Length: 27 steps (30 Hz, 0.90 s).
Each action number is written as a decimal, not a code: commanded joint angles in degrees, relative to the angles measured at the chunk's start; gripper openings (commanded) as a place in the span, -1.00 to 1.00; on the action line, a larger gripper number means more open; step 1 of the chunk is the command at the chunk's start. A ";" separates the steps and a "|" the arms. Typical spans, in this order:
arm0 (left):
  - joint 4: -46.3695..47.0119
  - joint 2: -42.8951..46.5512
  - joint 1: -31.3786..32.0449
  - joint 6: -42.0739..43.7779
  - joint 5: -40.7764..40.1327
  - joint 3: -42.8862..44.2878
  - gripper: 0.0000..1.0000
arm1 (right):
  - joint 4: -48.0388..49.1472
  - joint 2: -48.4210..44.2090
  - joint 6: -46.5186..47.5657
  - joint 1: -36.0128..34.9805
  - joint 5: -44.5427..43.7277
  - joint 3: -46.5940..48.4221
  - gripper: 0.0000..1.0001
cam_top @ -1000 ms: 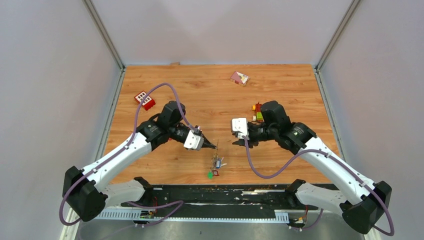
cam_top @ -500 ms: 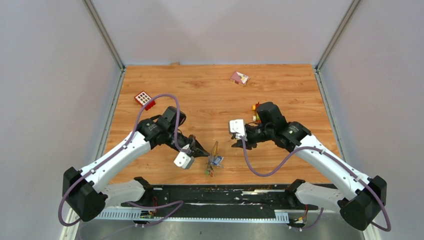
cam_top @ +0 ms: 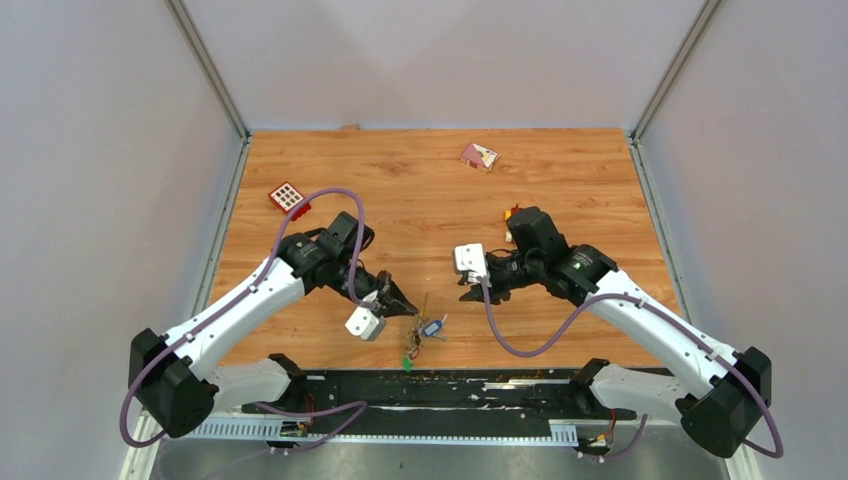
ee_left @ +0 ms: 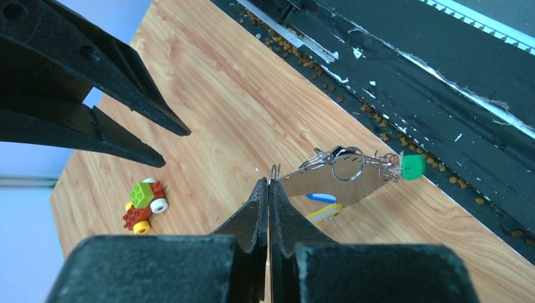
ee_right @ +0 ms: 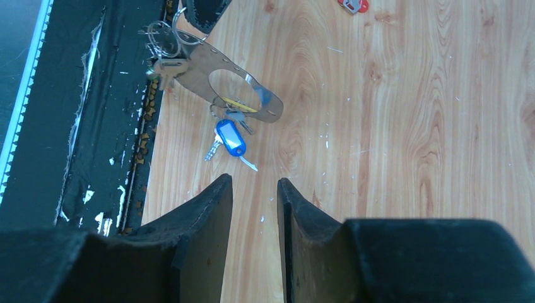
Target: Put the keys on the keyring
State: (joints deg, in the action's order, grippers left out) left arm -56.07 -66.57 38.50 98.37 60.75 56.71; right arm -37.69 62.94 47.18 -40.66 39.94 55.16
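Note:
My left gripper [cam_top: 409, 307] is shut on one end of the keyring [cam_top: 424, 303], a silvery flexible loop [ee_left: 340, 180] that shows in the left wrist view. Small wire rings and a green tag [ee_left: 413, 166] hang at its far end, over the table's near edge. A blue-tagged key [ee_right: 230, 137] hangs beside the loop [ee_right: 217, 60], and a yellow key [ee_left: 323, 213] hangs by it. My right gripper [ee_right: 254, 183] is open and empty, a short way right of the blue key [cam_top: 432, 327].
A toy brick stack [ee_left: 144, 202] stands behind the right arm. A red block with white squares [cam_top: 287, 194] lies at the left, a pink card [cam_top: 478, 155] at the back. The black rail [cam_top: 450, 385] runs along the near edge.
My left gripper turned and moved nearer with the keyring. The bunch of keys shifted towards the near edge. My right gripper crept slightly towards the near edge.

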 commanded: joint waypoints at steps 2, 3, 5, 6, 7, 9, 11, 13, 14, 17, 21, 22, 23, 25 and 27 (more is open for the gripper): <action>5.62 0.37 0.08 -8.08 2.58 2.32 -1.00 | 0.69 0.08 -0.42 -0.91 2.17 0.65 -0.35; 7.51 0.44 0.08 -10.33 2.35 2.21 -1.00 | 0.73 0.08 -0.54 -1.03 2.16 0.62 -0.35; 12.34 0.69 0.08 -17.55 1.54 1.89 -1.00 | 1.13 0.01 -0.94 -1.22 2.07 0.71 -0.36; 15.58 0.81 0.10 -21.92 0.96 1.56 -1.00 | 1.54 -0.05 -1.44 -1.32 1.88 0.82 -0.37; 18.90 1.00 0.09 -26.58 0.15 1.35 -1.00 | 2.02 -0.17 -1.88 -1.52 1.81 0.88 -0.37; 25.75 1.14 0.09 -36.77 -1.93 0.76 -1.00 | 2.83 -0.45 -2.65 -1.85 1.55 1.21 -0.37; 32.96 1.27 0.08 -47.61 -4.66 0.01 -1.00 | 3.65 -0.84 -3.38 -2.16 0.87 1.60 -0.37; 38.11 1.43 0.09 -55.42 -6.50 -0.76 -1.00 | 4.70 -1.25 -3.96 -2.31 0.04 2.00 -0.37; 39.80 1.31 0.08 -57.62 -6.68 -1.08 -1.00 | 5.52 -1.43 -4.62 -2.42 -0.62 2.17 -0.37; 45.49 1.21 0.08 -65.01 -6.00 -2.61 -1.00 | 8.86 -1.51 -6.98 -2.40 -2.43 2.78 -0.38; 54.54 0.73 0.08 -76.77 -5.73 -5.29 -1.00 | 11.75 -1.04 -10.26 -2.48 -4.73 3.72 -0.40; 55.54 0.67 0.08 -77.97 -5.68 -5.71 -1.00 | 12.17 -0.92 -10.69 -2.42 -5.32 3.81 -0.40; 55.78 0.58 0.08 -78.71 -5.66 -6.11 -1.00 | 12.53 -0.77 -11.17 -2.46 -5.77 3.96 -0.40; 58.75 0.71 0.08 -80.24 -5.73 -6.95 -1.00 | 13.43 -0.58 -12.07 -2.45 -6.87 3.93 -0.40; 60.00 0.86 0.09 -81.13 -5.78 -7.49 -1.00 | 14.00 -0.31 -12.61 -2.42 -7.40 4.06 -0.39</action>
State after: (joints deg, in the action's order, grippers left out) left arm -5.85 -66.52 38.50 25.19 53.95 49.71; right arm -28.18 62.83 37.76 -42.74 34.65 56.82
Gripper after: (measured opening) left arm 0.006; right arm 0.301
